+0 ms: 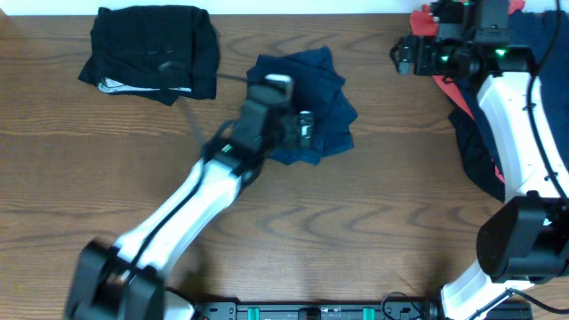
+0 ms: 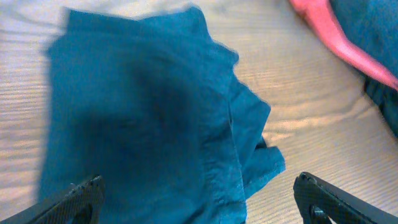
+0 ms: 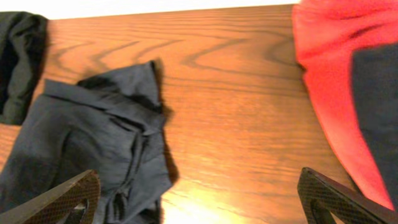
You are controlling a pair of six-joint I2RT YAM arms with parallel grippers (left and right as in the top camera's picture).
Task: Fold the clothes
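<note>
navy garment (image 1: 311,116): crumpled in a loose heap around the middle of the tabletop (image 1: 391,213), not folded flat at all

left gripper (image 2: 198,183): right above the navy heap, jaws spread wide, nothing in them; it's not touching the cloth

right gripper (image 3: 196,183): back right of the tabletop, also wide open and empty

black garment (image 1: 151,53): lumped at the back left, apart from the navy one

coral red garment (image 1: 449,84): right side near the right arm, with more dark blue cloth (image 1: 476,151) overlapping it
</note>
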